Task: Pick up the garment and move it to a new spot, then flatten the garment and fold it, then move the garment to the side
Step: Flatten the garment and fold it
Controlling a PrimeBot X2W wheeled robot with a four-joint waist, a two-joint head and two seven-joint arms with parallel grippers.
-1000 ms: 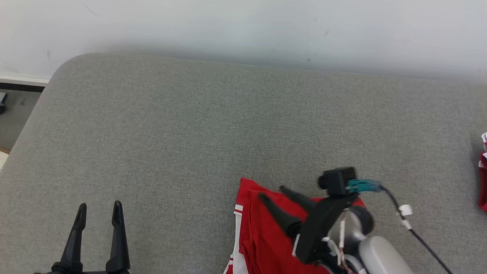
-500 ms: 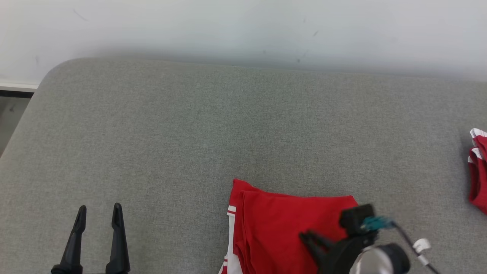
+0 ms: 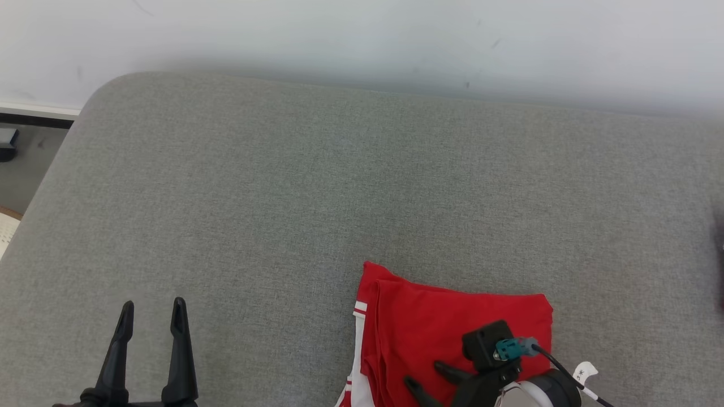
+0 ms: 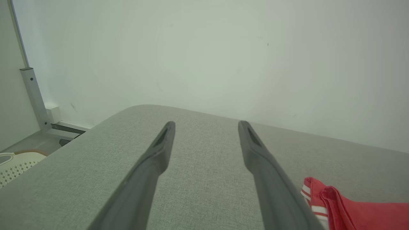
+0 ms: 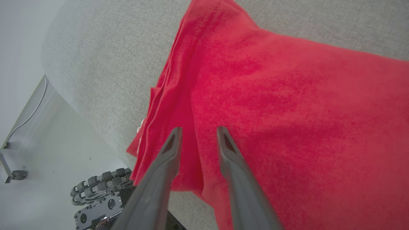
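The folded red fabric garment (image 3: 452,322) with white stripes (image 3: 358,309) along its left edge lies flat on the grey fabric-covered tabletop (image 3: 283,198). It sits at the near edge, right of centre in the head view. The right gripper (image 3: 421,374) is over the garment's near part, its fingertips beside a raised fold, as the right wrist view (image 5: 197,128) shows. Its jaws stand narrowed with a gap between them; whether they pinch any cloth cannot be told. The left gripper (image 3: 154,303) hangs over bare tabletop well to the left of the garment, its jaws spread wide and holding nothing. A pale wall (image 3: 339,34) rises behind the tabletop.
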